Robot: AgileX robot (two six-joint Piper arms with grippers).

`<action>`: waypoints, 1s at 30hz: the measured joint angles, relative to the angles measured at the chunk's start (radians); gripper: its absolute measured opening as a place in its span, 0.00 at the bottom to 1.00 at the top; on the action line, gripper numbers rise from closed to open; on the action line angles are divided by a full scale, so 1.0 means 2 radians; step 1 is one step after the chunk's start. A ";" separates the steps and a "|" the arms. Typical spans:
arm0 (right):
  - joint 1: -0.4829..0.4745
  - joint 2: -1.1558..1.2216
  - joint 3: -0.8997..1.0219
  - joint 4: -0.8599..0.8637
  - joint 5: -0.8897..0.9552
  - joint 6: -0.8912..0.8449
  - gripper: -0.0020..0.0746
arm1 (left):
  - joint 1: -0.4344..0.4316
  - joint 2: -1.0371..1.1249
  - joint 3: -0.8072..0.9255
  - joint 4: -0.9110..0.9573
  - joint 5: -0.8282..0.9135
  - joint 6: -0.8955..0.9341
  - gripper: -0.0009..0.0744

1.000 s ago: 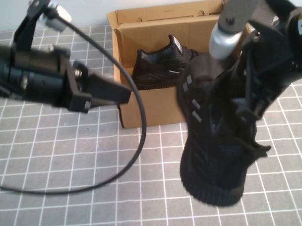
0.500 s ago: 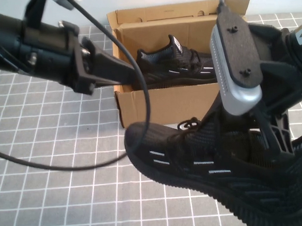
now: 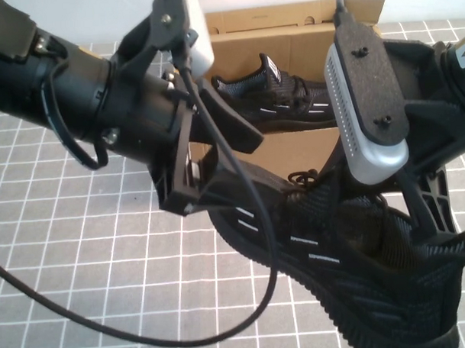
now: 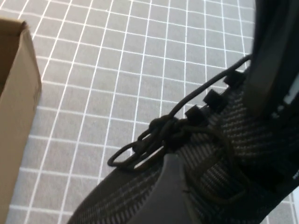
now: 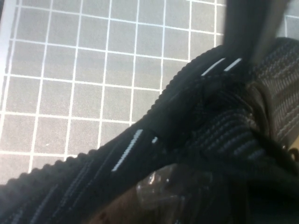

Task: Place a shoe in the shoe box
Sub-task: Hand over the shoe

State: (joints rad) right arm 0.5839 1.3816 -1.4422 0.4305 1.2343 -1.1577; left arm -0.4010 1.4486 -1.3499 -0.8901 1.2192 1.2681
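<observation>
My right gripper (image 3: 421, 213) is shut on the heel end of a black knit shoe (image 3: 335, 254) and holds it above the table in front of the shoe box (image 3: 312, 152), toe pointing left. My left gripper (image 3: 272, 165) reaches in from the left, open, with its fingers (image 3: 239, 132) on either side of the shoe's laced forefoot. In the left wrist view the left gripper (image 4: 215, 130) straddles the shoe's laces (image 4: 163, 133), with the box's corner (image 4: 18, 116) beside them. In the right wrist view the right gripper (image 5: 219, 182) is pressed into the shoe (image 5: 140, 140).
A look-alike second shoe (image 3: 283, 103) lies inside the open brown box, whose lid flap (image 3: 288, 19) stands up at the back. A black cable (image 3: 244, 296) loops from the left arm across the grey grid mat (image 3: 83, 263).
The shoe swung from pointing its toe at the box to lying nearly level. My left arm moved right and toward the shoe, and its gripper went from shut to open around the toe end.
</observation>
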 joint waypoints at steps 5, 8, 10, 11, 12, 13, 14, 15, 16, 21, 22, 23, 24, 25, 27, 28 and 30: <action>0.000 0.000 0.000 -0.003 -0.001 0.000 0.02 | -0.014 0.000 0.000 -0.007 0.000 0.040 0.76; 0.000 0.000 0.000 -0.003 -0.003 0.000 0.02 | -0.028 0.000 0.000 -0.007 0.000 0.045 0.76; 0.000 0.000 0.000 -0.005 -0.004 0.000 0.02 | -0.039 0.000 0.000 -0.004 0.000 0.046 0.76; 0.000 0.000 0.000 -0.005 -0.004 0.000 0.02 | -0.044 0.000 0.000 -0.001 0.000 0.047 0.76; 0.000 0.000 0.000 -0.005 -0.004 0.000 0.02 | -0.049 0.000 0.000 0.003 0.000 0.048 0.76; 0.000 0.000 0.000 -0.005 -0.004 -0.001 0.02 | -0.053 0.000 0.000 0.008 0.000 0.048 0.76; 0.000 0.000 0.000 -0.006 -0.004 -0.001 0.02 | -0.056 0.000 0.000 0.013 0.000 0.049 0.76; 0.000 0.000 0.000 -0.006 -0.005 -0.001 0.02 | -0.058 0.000 0.000 0.015 0.000 0.049 0.76; 0.000 0.000 0.000 -0.006 -0.005 -0.001 0.02 | -0.059 0.001 0.000 0.016 0.000 0.049 0.76; 0.000 0.000 0.000 -0.006 -0.005 -0.001 0.02 | -0.059 0.018 0.000 0.016 0.000 0.051 0.76; 0.000 0.000 0.000 -0.006 -0.005 -0.001 0.02 | -0.059 0.022 0.000 0.016 0.000 0.052 0.76; 0.000 0.000 0.000 -0.006 -0.005 -0.001 0.02 | -0.059 0.026 0.000 0.016 0.000 0.052 0.76; 0.000 0.000 0.000 -0.006 -0.005 -0.001 0.02 | -0.059 0.030 0.000 0.016 0.000 0.052 0.76; 0.000 0.000 0.000 -0.006 -0.005 -0.001 0.02 | -0.059 0.035 0.000 0.016 0.000 0.053 0.76; 0.000 0.000 0.000 -0.006 -0.005 -0.001 0.02 | -0.059 0.039 0.000 0.015 0.000 0.058 0.76; 0.000 0.000 0.000 -0.006 -0.005 -0.001 0.02 | -0.059 0.041 0.000 0.015 0.000 0.063 0.76; 0.000 0.000 0.000 -0.005 -0.005 -0.001 0.02 | -0.059 0.041 0.000 0.015 0.000 0.070 0.76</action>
State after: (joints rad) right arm 0.5839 1.3816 -1.4422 0.4200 1.2248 -1.1596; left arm -0.5189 1.5313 -1.3499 -0.8596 1.2192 1.4087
